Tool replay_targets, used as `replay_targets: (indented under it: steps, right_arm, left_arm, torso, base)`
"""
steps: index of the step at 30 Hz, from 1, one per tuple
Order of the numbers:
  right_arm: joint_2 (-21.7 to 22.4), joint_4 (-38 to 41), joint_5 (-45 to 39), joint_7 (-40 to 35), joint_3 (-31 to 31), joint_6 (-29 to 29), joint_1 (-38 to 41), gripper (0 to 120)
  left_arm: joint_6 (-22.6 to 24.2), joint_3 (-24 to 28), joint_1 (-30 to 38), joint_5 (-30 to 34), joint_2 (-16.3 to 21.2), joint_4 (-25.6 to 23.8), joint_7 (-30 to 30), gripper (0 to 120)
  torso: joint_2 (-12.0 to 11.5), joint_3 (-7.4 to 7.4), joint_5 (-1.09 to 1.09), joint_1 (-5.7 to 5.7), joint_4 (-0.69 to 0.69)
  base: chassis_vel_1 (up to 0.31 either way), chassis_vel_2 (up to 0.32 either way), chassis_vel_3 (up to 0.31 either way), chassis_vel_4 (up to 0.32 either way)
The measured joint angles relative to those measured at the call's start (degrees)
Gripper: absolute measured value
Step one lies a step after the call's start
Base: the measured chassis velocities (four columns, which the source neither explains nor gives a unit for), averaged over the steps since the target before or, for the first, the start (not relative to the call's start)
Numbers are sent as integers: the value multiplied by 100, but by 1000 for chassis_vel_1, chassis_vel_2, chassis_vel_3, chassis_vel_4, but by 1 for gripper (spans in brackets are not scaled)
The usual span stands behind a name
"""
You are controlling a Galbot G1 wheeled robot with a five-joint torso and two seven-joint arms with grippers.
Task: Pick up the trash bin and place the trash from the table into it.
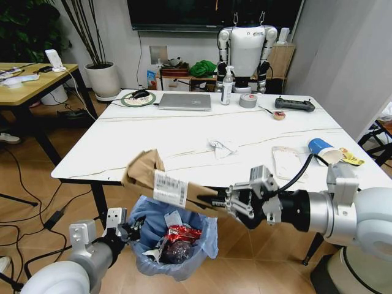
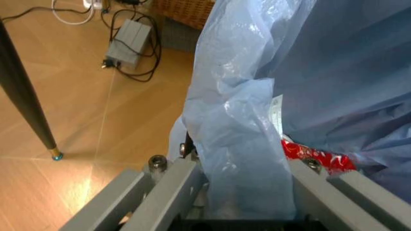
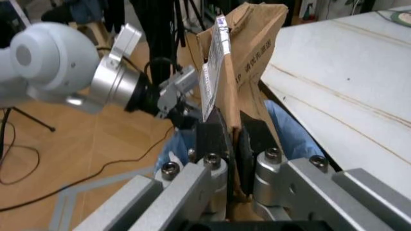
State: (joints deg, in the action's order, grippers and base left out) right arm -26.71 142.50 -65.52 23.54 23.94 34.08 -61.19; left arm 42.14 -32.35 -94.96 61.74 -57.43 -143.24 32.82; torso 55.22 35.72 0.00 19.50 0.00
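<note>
Both your grippers grip: right gripper (image 1: 228, 200) pinching torn brown cardboard box (image 1: 156, 177) above blue-bagged round trash bin (image 1: 205, 242), left gripper (image 1: 125, 231) clamping its rim.

Probably a robotics lab (humanoid robot (image 1: 246, 52), wall screen (image 1: 214, 13)).

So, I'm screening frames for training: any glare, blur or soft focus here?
Head view: no glare on the table top, reasonably sharp. Left wrist view: the bag and left claw are soft, too close. Right wrist view: the box reads clearly; the right claw is slightly soft.
</note>
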Motion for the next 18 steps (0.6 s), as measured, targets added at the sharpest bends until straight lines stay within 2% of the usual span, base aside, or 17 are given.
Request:
replay_targets:
  steps: [3,12,14,18]
  right_arm:
    - [108,-92,353,295,7,-27,-141,0]
    - [198,-203,1252,943,42,-173,-526,0]
    - [204,-235,1373,1021,55,-224,-565,4]
    - [208,-234,1523,1135,66,-292,-635,18]
  left_arm:
    - [0,20,18,119,-22,0,208,2]
    - [0,21,30,250,-64,0,313,2]
    - [0,21,35,258,-64,0,308,2]
    - [0,22,56,278,-46,0,289,2]
  torso:
    - [0,0,0,0,0]
    - [0,0,0,0,0]
    - [0,0,1,0,0]
    - [0,0,0,0,0]
  base:
    - [0,0,0,0]
    - [0,0,0,0]
    - [0,0,0,0]
    - [0,0,0,0]
